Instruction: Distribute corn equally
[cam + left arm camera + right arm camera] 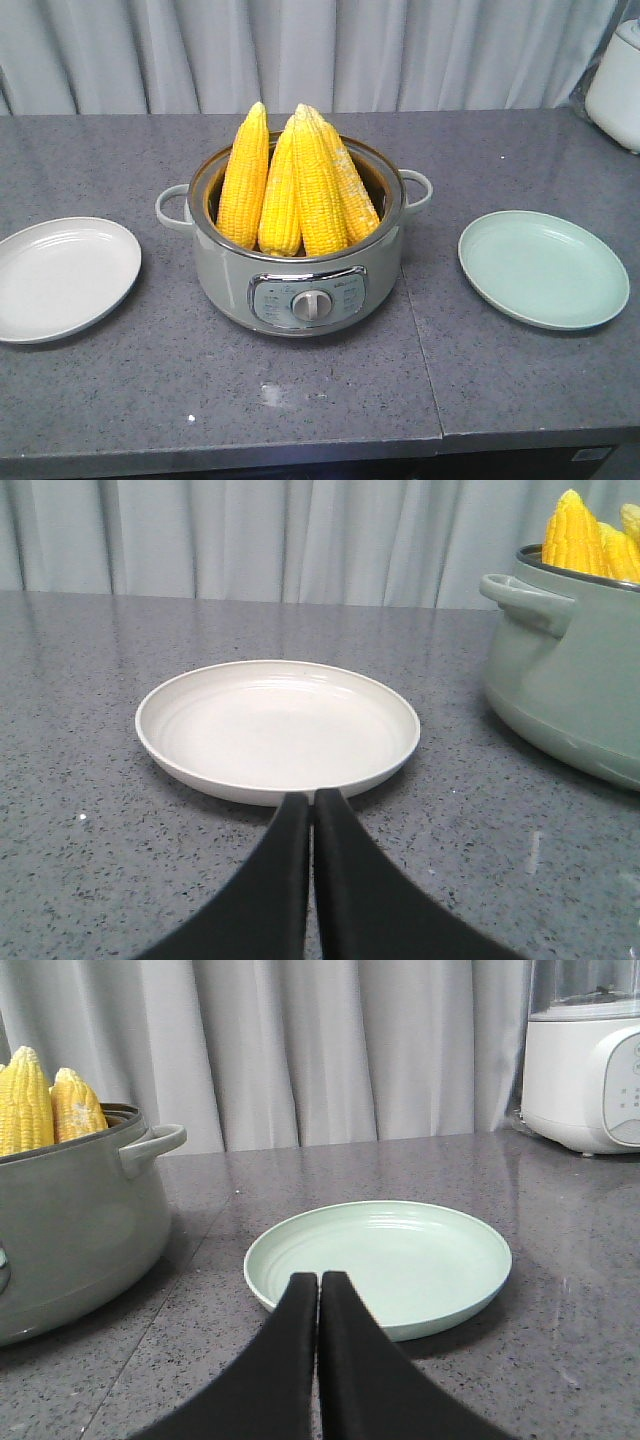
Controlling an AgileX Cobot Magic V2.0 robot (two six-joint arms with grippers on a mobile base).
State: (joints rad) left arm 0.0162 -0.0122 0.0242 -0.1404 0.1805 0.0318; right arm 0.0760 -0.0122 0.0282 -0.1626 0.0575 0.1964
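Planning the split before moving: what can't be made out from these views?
The corn: front view shows four cobs; front ones and the pot wall may hide more.
Cob bases: hidden by the pot rim, every view.
White plate: cut off by the front view's left edge.
Control panel labels: too small, front view.

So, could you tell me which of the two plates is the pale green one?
The green plate sits right of the pot, just ahead of the right gripper; the off-white plate lies on the left, before the left gripper.
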